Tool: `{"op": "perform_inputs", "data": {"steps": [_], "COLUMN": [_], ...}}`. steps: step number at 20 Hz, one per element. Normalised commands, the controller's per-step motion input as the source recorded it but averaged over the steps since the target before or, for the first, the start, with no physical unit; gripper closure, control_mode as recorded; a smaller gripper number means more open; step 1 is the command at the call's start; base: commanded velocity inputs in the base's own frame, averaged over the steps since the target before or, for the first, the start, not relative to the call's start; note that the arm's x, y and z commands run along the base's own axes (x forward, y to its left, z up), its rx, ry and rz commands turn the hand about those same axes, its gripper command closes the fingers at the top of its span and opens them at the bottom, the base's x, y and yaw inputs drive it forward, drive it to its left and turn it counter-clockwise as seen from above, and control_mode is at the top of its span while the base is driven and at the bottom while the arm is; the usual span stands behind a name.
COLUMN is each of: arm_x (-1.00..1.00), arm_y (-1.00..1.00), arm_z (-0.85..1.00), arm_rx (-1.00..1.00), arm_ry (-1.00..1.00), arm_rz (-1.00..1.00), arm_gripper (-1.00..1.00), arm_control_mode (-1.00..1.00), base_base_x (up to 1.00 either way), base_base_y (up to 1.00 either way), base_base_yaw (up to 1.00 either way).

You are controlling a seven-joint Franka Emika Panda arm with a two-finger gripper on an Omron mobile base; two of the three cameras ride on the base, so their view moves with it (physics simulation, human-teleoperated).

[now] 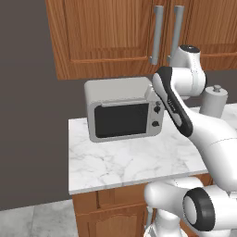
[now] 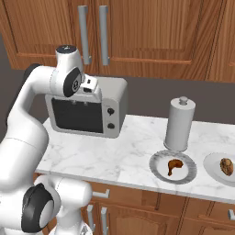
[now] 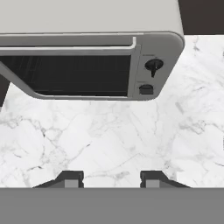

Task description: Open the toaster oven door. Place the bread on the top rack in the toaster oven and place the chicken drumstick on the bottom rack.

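The grey toaster oven (image 1: pixel 121 115) stands at the back of the marble counter (image 1: pixel 120 159), its dark glass door (image 3: pixel 65 74) shut and a handle bar (image 3: pixel 65 41) along the door's top. My gripper (image 2: pixel 80 103) hangs just in front of the upper door, above the counter. In the hand view the gripper (image 3: pixel 110 179) is open, with only bare marble between its fingertips (image 3: pixel 70 178). To the right, a chicken drumstick (image 2: pixel 174 166) lies on a grey plate (image 2: pixel 158 166). The bread (image 2: pixel 226 166) lies on a second plate (image 2: pixel 209 164) at the far right.
A tall grey canister (image 2: pixel 180 124) stands behind the drumstick plate. Wooden wall cabinets with long grey handles (image 2: pixel 82 34) hang above the oven. Two knobs (image 3: pixel 153 65) sit on the oven's right panel. Open marble lies in front of the oven.
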Motion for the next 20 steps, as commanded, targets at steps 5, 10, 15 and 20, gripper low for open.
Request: {"op": "perform_inputs", "data": {"steps": [5,10,15,20], "arm_x": [0.00,0.00,0.00,0.00], "arm_y": [0.00,0.00,0.00,0.00], "arm_z": [0.00,0.00,0.00,0.00], "arm_rx": [0.00,0.00,0.00,0.00], "arm_ry": [0.00,0.00,0.00,0.00], "arm_rz": [0.00,0.00,0.00,0.00], "arm_gripper": [-1.00,-1.00,-1.00,-1.00], "arm_control_mode": [1.00,1.00,1.00,1.00], "base_base_x": [0.00,0.00,0.03,0.08], "base_base_y": [0.00,-0.02,-0.45,-0.62], "base_base_yaw": [0.00,0.00,0.00,0.00]}}
